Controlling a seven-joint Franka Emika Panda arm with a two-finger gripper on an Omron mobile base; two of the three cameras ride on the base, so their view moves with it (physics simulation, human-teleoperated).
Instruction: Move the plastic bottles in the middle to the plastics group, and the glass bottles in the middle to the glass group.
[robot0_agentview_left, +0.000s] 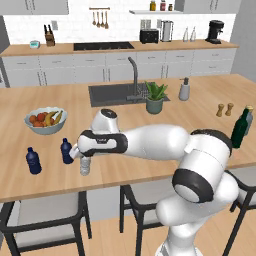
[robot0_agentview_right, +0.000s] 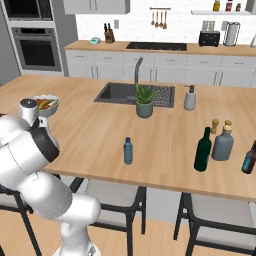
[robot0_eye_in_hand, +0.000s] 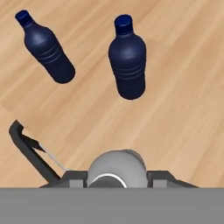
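My gripper (robot0_agentview_left: 82, 156) is shut on the clear plastic bottle (robot0_agentview_left: 85, 166), held upright near the counter's front edge. In the hand view the bottle's top (robot0_eye_in_hand: 116, 168) sits between the dark fingertips (robot0_eye_in_hand: 72, 177). Just beyond it stand the two navy bottles of the plastics group (robot0_eye_in_hand: 127, 57) (robot0_eye_in_hand: 43, 48), also seen from the left base (robot0_agentview_left: 66, 151) (robot0_agentview_left: 33, 161). The teal plastic bottle (robot0_agentview_right: 128, 151) stands alone mid-counter. The tall green glass bottle (robot0_agentview_right: 203, 150) stands right beside the grey-blue glass bottle (robot0_agentview_right: 223, 142) at the right.
A fruit bowl (robot0_agentview_left: 46, 120) sits behind the navy bottles. A potted plant (robot0_agentview_left: 155, 97), a sink (robot0_agentview_left: 115, 93), a soap dispenser (robot0_agentview_left: 184, 90) and two shakers (robot0_agentview_left: 224, 109) lie further back. A dark bottle (robot0_agentview_right: 248, 159) is at the right edge. Stools (robot0_agentview_left: 45, 207) stand below the counter edge.
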